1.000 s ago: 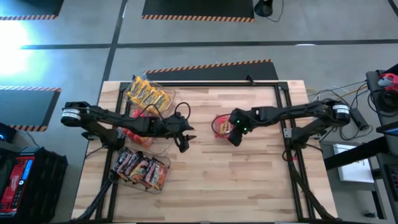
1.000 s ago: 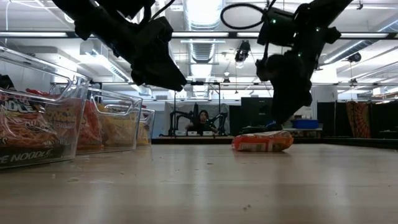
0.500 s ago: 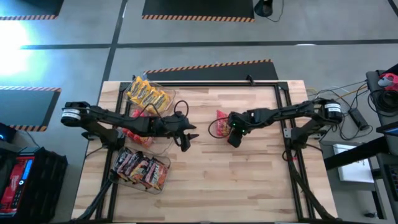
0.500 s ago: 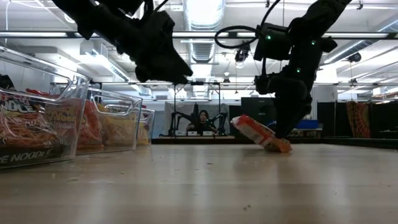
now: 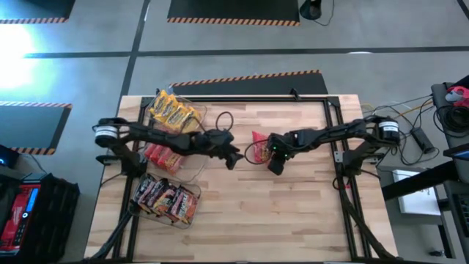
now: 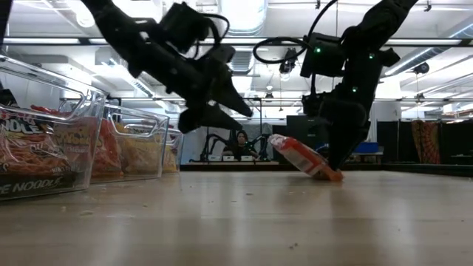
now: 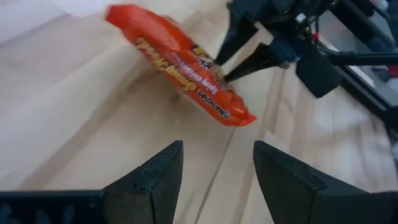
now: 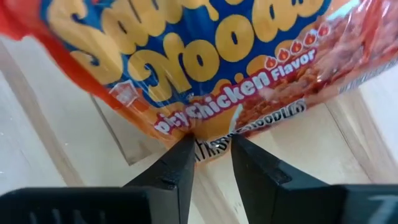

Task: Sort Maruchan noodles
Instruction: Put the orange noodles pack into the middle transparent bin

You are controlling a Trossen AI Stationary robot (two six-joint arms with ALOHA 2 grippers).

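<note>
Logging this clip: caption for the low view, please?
Right gripper pinches a tilted orange Maruchan noodle packet on the table while the open left gripper approaches.

Red-orange Maruchan packet (image 6: 303, 158), crinkly plastic with yellow lettering on a blue patch, tilted on one lower corner near the table's middle, upper end raised. Pinched at its lower edge between the right gripper's (image 8: 209, 144) fingers. More packets well apart at the table's left side: yellow ones (image 5: 174, 112), red ones (image 5: 161, 155) and dark ones (image 5: 165, 199).
</note>
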